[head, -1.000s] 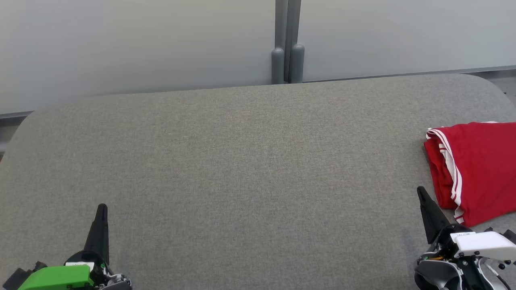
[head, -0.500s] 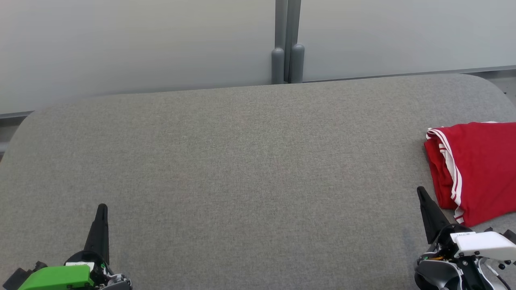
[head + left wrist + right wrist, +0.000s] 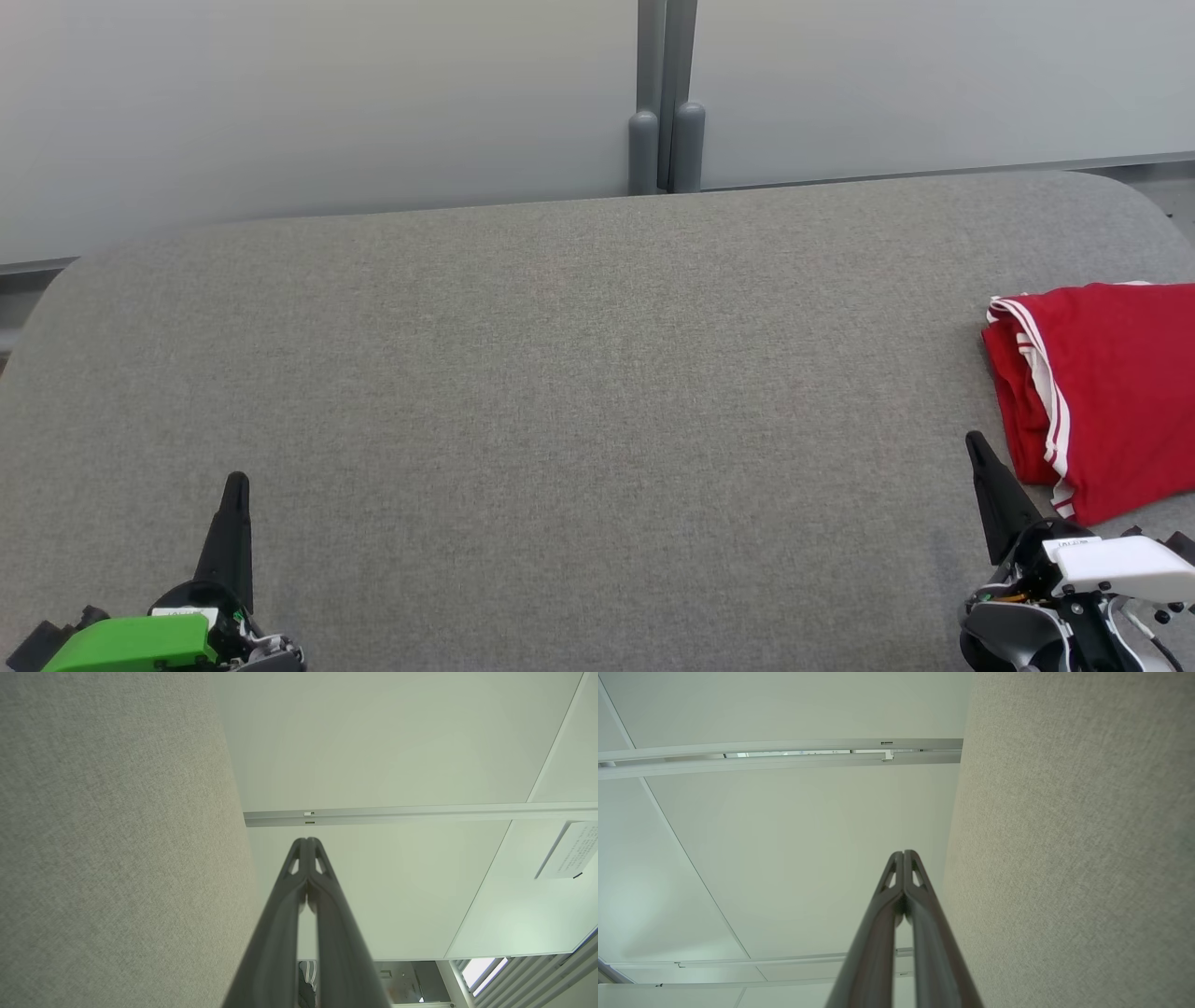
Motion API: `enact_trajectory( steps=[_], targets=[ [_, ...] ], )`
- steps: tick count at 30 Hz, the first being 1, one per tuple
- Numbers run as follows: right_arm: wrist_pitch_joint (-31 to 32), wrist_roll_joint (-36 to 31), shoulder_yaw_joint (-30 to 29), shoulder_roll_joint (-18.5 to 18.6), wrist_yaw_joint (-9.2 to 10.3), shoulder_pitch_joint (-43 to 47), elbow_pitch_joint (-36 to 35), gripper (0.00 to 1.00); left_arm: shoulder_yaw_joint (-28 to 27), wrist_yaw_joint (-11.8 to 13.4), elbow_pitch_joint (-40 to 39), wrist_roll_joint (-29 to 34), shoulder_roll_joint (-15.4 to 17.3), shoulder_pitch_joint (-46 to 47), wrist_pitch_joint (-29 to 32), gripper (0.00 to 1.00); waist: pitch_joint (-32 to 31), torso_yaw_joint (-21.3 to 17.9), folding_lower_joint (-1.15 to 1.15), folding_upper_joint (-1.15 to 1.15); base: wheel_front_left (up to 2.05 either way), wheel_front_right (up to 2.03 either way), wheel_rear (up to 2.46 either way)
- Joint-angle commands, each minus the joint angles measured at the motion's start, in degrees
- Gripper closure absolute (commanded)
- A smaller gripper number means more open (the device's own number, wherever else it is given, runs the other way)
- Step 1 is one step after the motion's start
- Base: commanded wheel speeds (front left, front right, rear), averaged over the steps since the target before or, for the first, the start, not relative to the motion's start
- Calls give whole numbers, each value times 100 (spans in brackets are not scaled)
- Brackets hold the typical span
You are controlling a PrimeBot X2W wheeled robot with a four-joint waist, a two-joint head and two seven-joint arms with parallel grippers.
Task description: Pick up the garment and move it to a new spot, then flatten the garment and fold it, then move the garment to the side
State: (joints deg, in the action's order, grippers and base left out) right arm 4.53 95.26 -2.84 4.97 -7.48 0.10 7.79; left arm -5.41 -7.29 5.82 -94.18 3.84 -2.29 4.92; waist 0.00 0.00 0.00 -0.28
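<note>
Nothing's budged since the earlier frame, same scene basically. The red garment with white stripes looks folded and sits at the far right of the grey tabletop, partly cut off by the picture edge. The right end effector is just beside its near corner, fingers pinched together and empty. The left end effector is well apart at lower left, also closed on nothing. A grey post stands behind the tabletop.

Head camera overlooks grey table; wrist cameras skim it close, sideways.
</note>
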Motion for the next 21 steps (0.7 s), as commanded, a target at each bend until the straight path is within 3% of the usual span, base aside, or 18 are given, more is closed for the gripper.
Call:
enact_trajectory(
  steps=[1,21],
  targets=[
    [29,-9,-15,4,-2,-37,11,100,-21,-23,-15,-6,-20,77,10,100,0,0,0,28,0,0,0],
    [41,-23,-33,-8,-2,-33,12,100,-31,-22,-14,6,-22,78,21,100,0,0,0,28,0,0,0]
  ],
)
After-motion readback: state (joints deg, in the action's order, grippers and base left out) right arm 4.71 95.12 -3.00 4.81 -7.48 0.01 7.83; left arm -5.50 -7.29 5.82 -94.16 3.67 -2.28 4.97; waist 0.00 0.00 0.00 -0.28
